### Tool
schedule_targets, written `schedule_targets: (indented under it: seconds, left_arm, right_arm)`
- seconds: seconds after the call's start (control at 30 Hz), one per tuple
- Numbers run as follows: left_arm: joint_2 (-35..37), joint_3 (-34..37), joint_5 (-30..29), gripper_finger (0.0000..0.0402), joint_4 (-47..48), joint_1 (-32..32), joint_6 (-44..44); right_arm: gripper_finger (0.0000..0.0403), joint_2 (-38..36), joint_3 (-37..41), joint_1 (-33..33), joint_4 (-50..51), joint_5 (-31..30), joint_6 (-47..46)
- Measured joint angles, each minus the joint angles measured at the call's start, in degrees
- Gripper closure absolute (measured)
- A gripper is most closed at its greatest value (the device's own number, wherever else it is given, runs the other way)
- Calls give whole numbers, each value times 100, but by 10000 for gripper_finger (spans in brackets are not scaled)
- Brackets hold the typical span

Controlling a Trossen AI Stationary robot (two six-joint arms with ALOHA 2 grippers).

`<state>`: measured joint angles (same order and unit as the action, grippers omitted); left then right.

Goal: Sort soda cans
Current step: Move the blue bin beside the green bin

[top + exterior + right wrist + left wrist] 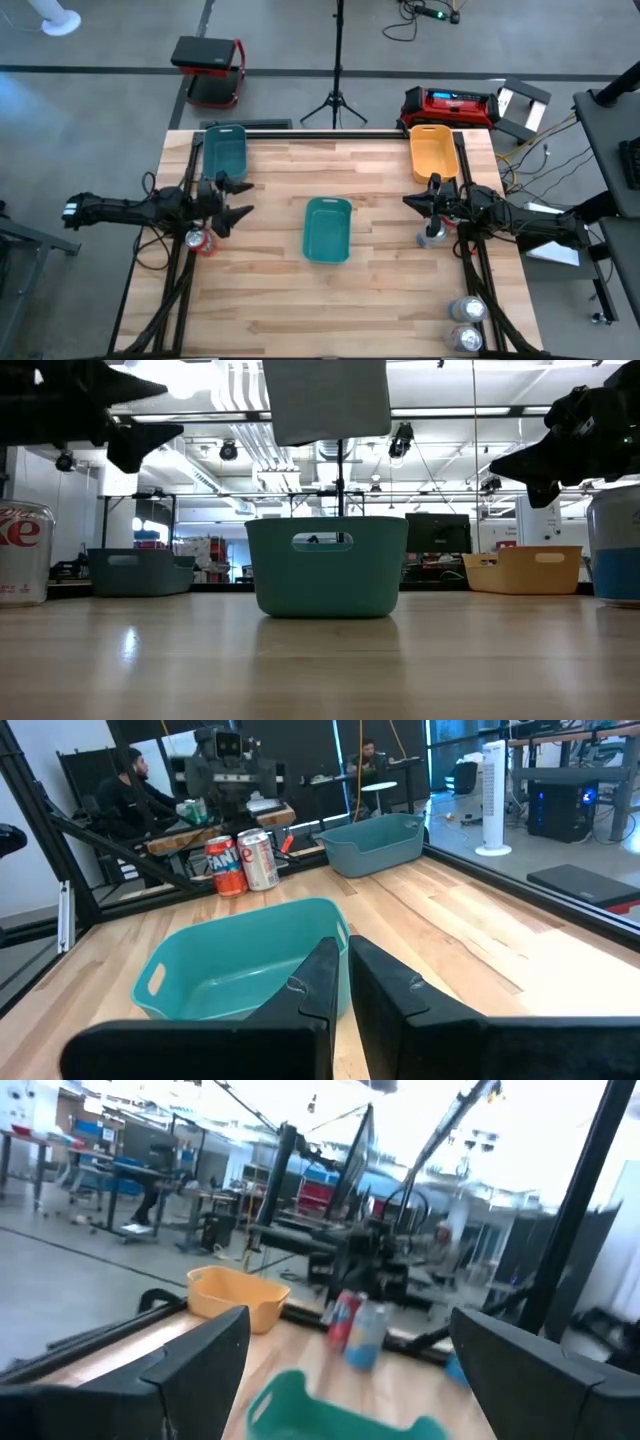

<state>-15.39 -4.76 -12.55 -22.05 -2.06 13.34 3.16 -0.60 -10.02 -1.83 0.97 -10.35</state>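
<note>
My right gripper (340,982) hangs above the right side of the table with its fingers drawn nearly together and nothing between them; a narrow slit is all that shows. My left gripper (345,1370) hovers over the left side, fingers spread wide and empty. Both sit raised and level, which I judge is a waiting pose that leaves the table free before a first reach.

Nearest the front edge, at the right corner, two silver soda cans (466,322) stand touching one another, well apart from every tray. Farther in, a silver can with a blue band (431,237) stands just below my right gripper, close enough that I read it as my likeliest first pick. On the opposite side, a red can and a silver can (200,241) stand as a pair by my left gripper; the right wrist view shows them upright and touching, the red one carrying white lettering. With a red can beside the blue-banded one, that makes six cans I can count.

In the middle of the table sits a teal tray (327,229), empty as far as I can see. At the far edge a darker teal tray (225,150) stands on the left and an orange tray (432,152) on the right, both apparently empty, so no can has been sorted yet. I suppose the trays are spread out so each kind of can gets its own bin.
</note>
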Motion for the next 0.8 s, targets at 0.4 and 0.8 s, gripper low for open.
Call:
schedule_targets:
  seconds: [0.4, 0.8]
  left_arm:
    - [-923, -1008, -442, 72, 60, 5, -571]
    - [-3183, -2473, -1996, 72, 1041, 365, -533]
  right_arm:
    - [380, 2, 0, 2, 0, -2, 0]
    - [380, 0, 0, 2, 2, -1, 0]
